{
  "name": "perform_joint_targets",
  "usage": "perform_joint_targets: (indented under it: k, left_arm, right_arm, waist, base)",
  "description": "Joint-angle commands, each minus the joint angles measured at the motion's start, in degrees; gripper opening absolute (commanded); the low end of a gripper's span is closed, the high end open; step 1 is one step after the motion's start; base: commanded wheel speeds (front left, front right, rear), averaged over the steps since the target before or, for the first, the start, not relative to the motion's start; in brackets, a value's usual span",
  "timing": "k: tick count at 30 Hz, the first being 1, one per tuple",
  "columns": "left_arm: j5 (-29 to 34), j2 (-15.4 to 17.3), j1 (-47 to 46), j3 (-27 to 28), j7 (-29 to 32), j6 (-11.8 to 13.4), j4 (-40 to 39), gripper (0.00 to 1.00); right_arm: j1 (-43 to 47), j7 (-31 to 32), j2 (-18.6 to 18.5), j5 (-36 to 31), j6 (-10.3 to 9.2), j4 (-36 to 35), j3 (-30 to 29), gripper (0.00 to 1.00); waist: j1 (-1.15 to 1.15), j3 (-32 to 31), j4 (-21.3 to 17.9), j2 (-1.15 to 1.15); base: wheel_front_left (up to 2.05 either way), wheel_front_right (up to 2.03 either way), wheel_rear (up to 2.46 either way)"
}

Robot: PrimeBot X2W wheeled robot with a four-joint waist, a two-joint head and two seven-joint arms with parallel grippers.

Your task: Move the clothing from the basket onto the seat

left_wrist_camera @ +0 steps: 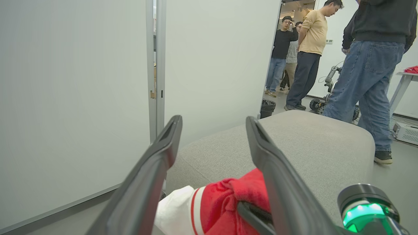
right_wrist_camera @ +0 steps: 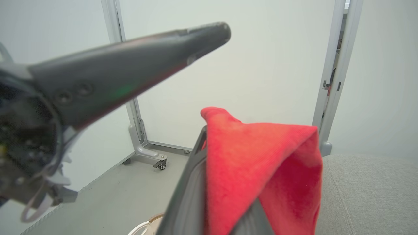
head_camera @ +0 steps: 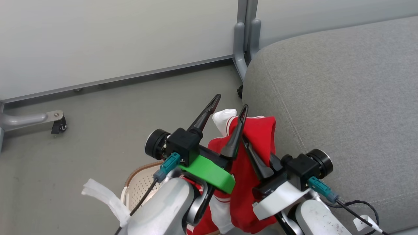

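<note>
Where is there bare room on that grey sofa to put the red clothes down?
Nearly the whole sofa cushion is bare, from its rounded edge beside the red clothes out to the wall. The floor between wall and basket is free too. It's crowded where the left gripper and right gripper meet around them.

Silver forearms (head_camera: 169, 202), black fingers (head_camera: 205, 115), seemingly 2 teal plugs (head_camera: 169, 163).

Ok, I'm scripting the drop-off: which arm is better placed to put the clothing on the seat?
Right, likely. The right gripper is shut on the clothing, held up beside the seat; the left gripper is open, on the side away from the seat.
</note>
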Motion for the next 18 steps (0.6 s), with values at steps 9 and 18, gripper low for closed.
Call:
perform_joint_targets:
  k: [9,18]
  left_arm:
    - [0.4,0.2,1.1,0.6,-0.1,-0.4,0.6,1.0]
    - [4.9,2.8,2.6,2.5,-0.1,-1.1,1.2,1.0]
  right_arm:
    - [-0.3,-0.2,-0.5,0.3,-0.02,-2.3,-2.5,0.0]
    - [-2.5,-0.2,-0.7,-0.8,-0.02,-8.9,-8.6,0.0]
  waist:
    - [0.0,2.4,-2.1,0.0]
    - [0.0,9.9,-9.6,0.0]
  base:
    - [0.0,0.0,0.0]
    - [0.0,0.0,0.0]
